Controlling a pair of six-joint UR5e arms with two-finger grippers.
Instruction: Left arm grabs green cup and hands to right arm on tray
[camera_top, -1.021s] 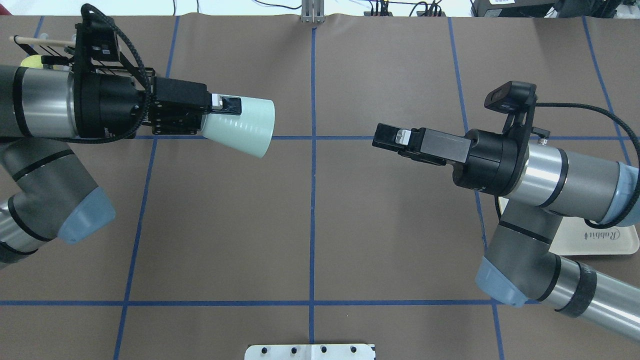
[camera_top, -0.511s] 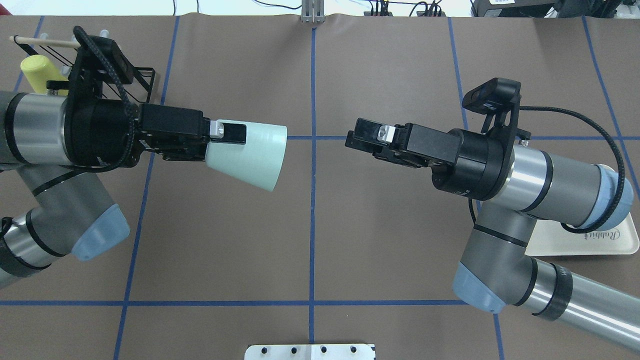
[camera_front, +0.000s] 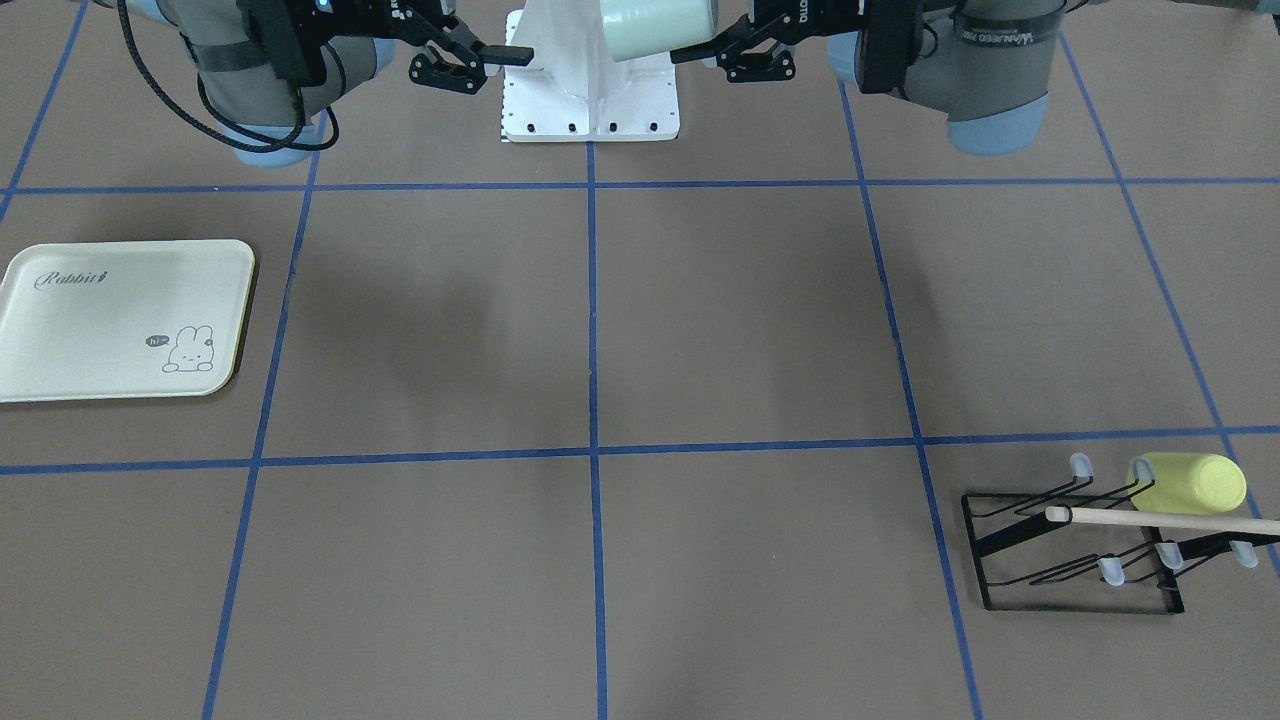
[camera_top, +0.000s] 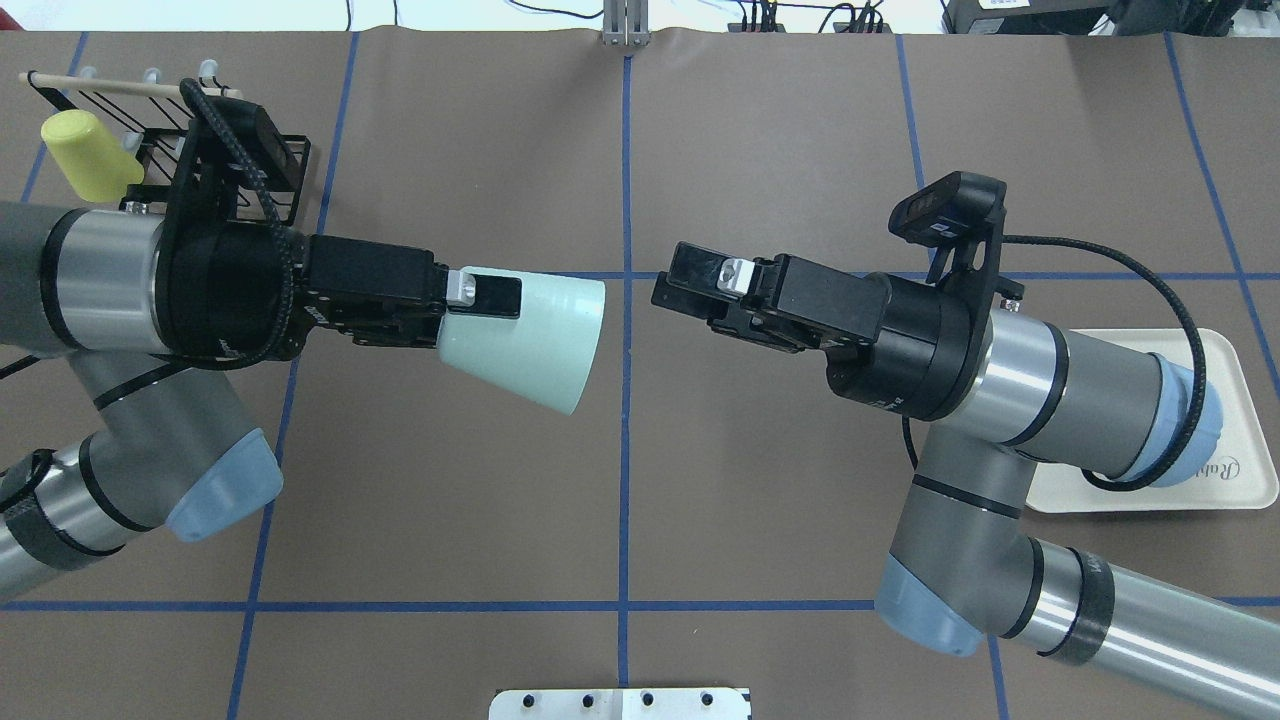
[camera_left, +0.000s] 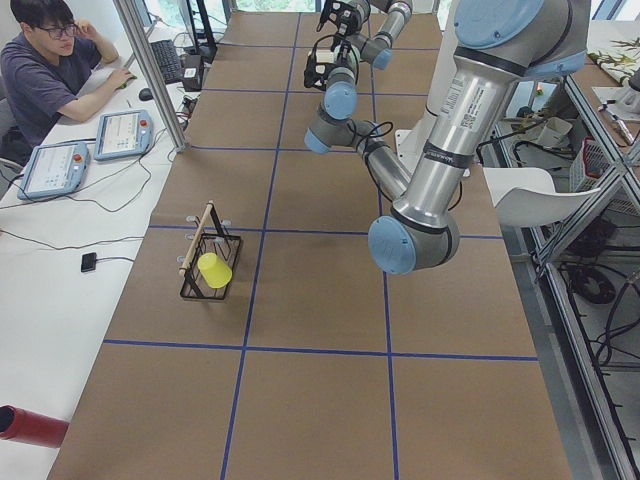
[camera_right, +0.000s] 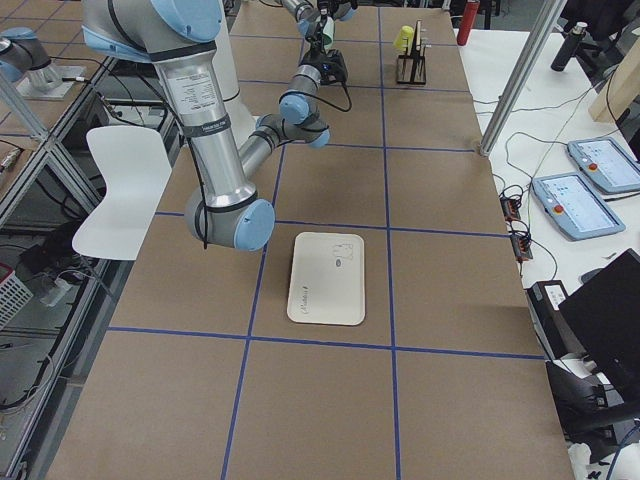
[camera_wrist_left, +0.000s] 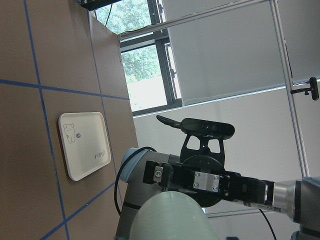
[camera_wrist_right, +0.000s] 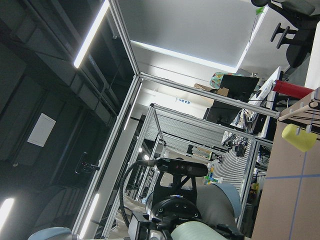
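Note:
The green cup lies on its side in the air above the table's middle, its wide mouth pointing at my right gripper. My left gripper is shut on the cup's narrow base end. My right gripper is open and empty, level with the cup and a short gap from its rim. In the front-facing view the cup hangs between my left gripper and my right gripper. The tray lies empty on the table; my right arm partly hides the tray from overhead.
A black wire rack with a wooden rod stands at the far left corner and holds a yellow-green cup. A white base plate sits at the robot's side. An operator sits by the table in the left view.
My left arm has carried the green cup rightward toward the centre line. My right arm has moved leftward toward it, so the gap between cup mouth and right gripper has shrunk.

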